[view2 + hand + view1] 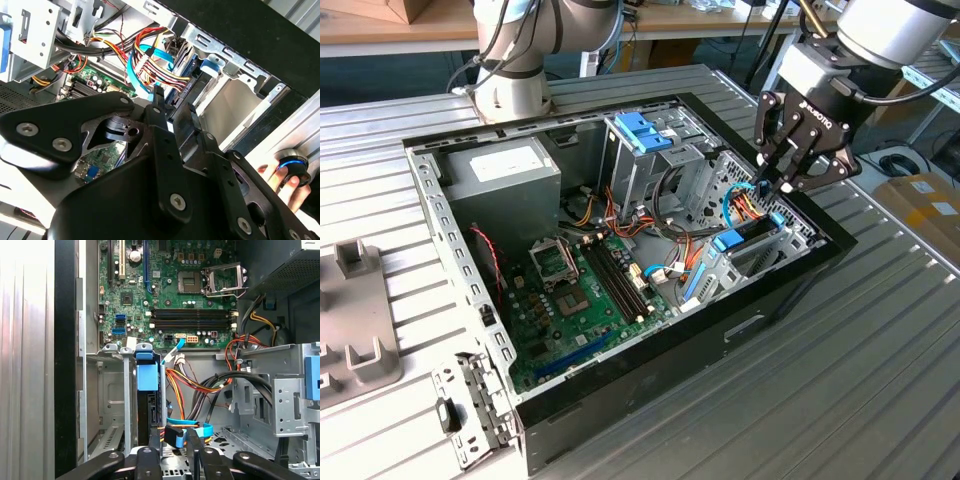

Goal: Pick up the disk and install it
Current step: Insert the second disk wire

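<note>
The open computer case (650, 390) lies on its side on the ribbed metal table (860, 360), and my arm comes in over its corner on the exterior view's right. Inside, the green motherboard (585, 300) covers the floor, with the grey power supply (500, 180) at the far end on the exterior view's left and a metal drive cage (655, 165) with a blue handle beside it. The disk (745, 240) stands on edge in the bay at the case corner nearest my tool, its light blue bracket (147, 374) showing at the end in the first wrist view, dark body below it between the bay's metal walls. Just beside it runs a bundle of red, yellow and black wires (200, 385) and a flat blue cable (192, 427). My gripper (782, 180) hangs directly over that bay, fingers pointing down and drawn close together; I cannot tell whether they have hold of anything. In the second wrist view a person's fingers (282, 182) rest on a round blue-ringed knob (292, 167) outside the case.
</note>
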Motion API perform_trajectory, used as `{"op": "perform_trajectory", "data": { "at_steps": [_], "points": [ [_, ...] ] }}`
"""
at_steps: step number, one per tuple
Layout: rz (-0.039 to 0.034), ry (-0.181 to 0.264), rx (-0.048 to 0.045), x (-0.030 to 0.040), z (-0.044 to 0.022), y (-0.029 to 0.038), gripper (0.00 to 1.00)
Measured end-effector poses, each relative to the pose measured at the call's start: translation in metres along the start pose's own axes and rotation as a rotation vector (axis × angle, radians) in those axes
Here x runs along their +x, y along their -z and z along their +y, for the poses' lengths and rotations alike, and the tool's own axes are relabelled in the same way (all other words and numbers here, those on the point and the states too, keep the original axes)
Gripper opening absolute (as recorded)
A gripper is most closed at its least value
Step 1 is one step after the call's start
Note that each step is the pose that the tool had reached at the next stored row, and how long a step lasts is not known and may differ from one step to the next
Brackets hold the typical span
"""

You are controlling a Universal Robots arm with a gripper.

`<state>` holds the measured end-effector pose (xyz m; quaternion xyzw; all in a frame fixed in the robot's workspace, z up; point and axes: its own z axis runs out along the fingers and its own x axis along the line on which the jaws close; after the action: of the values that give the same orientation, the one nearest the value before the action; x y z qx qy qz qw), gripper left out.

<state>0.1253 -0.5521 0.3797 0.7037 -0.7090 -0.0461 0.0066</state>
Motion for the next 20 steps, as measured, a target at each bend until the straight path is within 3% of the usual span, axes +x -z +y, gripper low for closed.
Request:
{"op": "perform_trajectory", "data": {
  "at_steps": [15, 16, 19, 20],
  "points": [
    [0.0001, 0.000, 0.0000, -0.0001, 0.0001, 0.0019, 0.35],
    [0.0001, 0.000, 0.0000, -0.0001, 0.0002, 0.0022, 0.16],
    [0.0005, 0.000, 0.0000, 0.0001, 0.0005, 0.0030, 0.16],
    [0.0001, 0.000, 0.0000, 0.0056, 0.0013, 0.0017, 0.16]
  ]
}}
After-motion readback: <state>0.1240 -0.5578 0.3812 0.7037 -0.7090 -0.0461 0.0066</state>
